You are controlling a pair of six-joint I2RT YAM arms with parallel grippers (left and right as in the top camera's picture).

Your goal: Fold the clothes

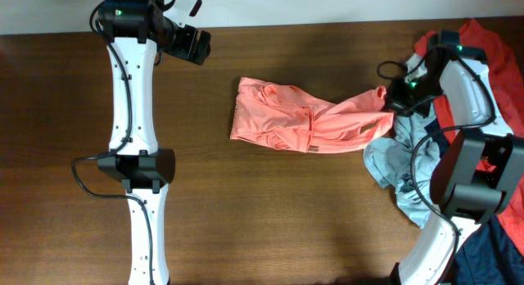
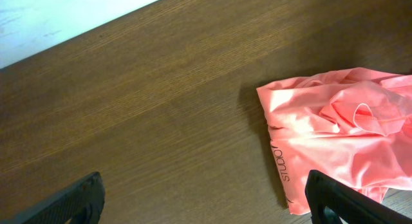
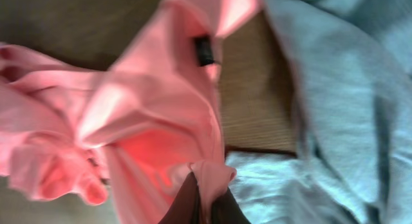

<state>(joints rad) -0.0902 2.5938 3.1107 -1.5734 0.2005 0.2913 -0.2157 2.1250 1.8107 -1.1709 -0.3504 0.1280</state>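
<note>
Because the right gripper (image 1: 396,101) is closed tight on the right-hand end of the salmon-pink shirt (image 1: 303,121), the next move depends on how that shirt lies between the two arms. The shirt sits crumpled on the table (image 1: 270,228) near its middle. Its long axis runs side to side, from a wider bunched body on the left to a narrower drawn-out strip that ends at the right gripper. That end meets the edge of the pile of other clothes: a pale grey-blue garment (image 1: 393,158) touches it, with a red one (image 1: 491,39) and a navy one (image 1: 491,252) further right.

In the right wrist view the dark fingertips (image 3: 193,208) pinch a fold of pink fabric at the bottom of the frame. A small dark label shows higher up on the shirt (image 3: 148,102), and the grey-blue garment (image 3: 347,89) lies just beside it.

The left gripper (image 1: 195,46) stands wide open and holds nothing. It hovers over bare wood near the back edge, left of centre, a short way from the shirt. Its wrist view shows the shirt's left edge (image 2: 335,134), with printed lettering, ahead and to the right of its spread fingers (image 2: 77,201).

So the free end of the shirt points toward the left arm, which is the nearer one to take it. A pull along the long axis, away from the pile, would probably free the shirt for spreading. The grey-blue garment may drag along with it.
</note>
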